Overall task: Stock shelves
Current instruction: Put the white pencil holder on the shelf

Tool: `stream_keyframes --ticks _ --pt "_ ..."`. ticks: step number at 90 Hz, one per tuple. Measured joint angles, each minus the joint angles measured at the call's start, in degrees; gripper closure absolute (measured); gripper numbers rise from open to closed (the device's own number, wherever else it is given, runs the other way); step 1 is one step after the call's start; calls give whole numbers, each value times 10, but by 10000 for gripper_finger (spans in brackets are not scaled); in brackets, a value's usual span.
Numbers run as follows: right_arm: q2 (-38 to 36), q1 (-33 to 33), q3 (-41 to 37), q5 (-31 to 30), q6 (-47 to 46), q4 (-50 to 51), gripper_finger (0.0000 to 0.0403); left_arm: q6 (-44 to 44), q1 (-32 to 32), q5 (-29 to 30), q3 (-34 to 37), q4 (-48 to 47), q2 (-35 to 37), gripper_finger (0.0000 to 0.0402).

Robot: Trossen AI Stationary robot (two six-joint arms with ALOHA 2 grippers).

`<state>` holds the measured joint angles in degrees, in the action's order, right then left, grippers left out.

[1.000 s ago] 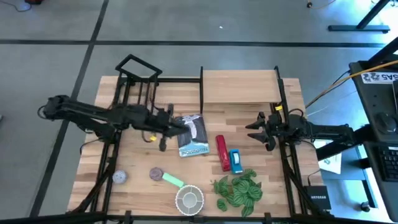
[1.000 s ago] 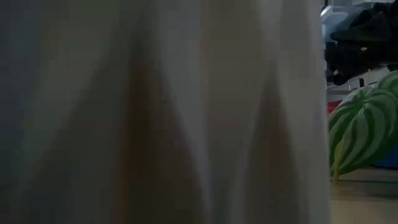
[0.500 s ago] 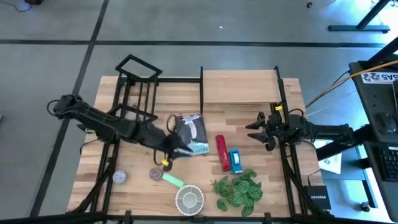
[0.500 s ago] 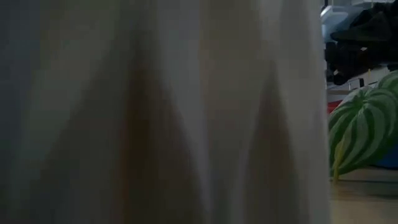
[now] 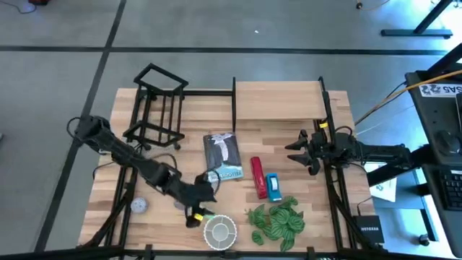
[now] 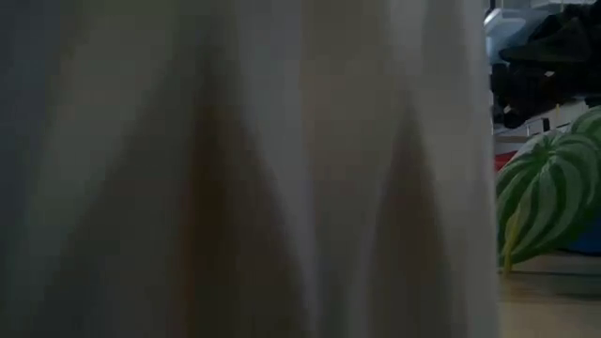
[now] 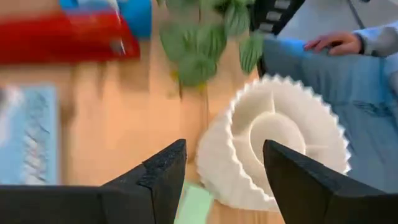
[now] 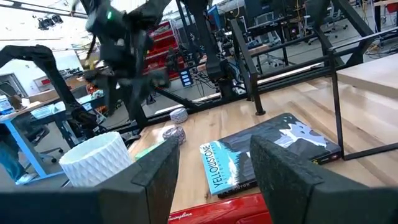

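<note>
Upright black open-frame rack (image 5: 155, 105), thin bars, light-wood shelf board (image 5: 278, 100)

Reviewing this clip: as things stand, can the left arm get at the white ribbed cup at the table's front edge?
Probably yes. The left gripper hangs just beside the white ribbed cup, jaws open, and the left wrist view shows the cup right ahead with nothing between. The green item lies close by, beside the gripper.

Left hand (image 5: 198, 209) swung from beside the book (image 5: 222, 157) toward the white ribbed cup (image 5: 220, 231)
</note>
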<state>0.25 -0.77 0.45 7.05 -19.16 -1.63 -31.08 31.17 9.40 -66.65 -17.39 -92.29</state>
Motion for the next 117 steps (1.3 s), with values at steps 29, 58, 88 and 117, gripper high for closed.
stream_keyframes --ticks 29,58,88,117 --pt "0 0 0 0 0 0 221 -75 7 -2 0 17 -52 203" --pt "0 0 0 0 0 0 221 -91 3 -17 -2 25 -65 222" --pt "0 0 0 0 0 0 221 -122 -28 -89 -1 31 -66 306" --pt "0 0 0 0 0 0 221 -105 -41 -75 2 26 -69 347"
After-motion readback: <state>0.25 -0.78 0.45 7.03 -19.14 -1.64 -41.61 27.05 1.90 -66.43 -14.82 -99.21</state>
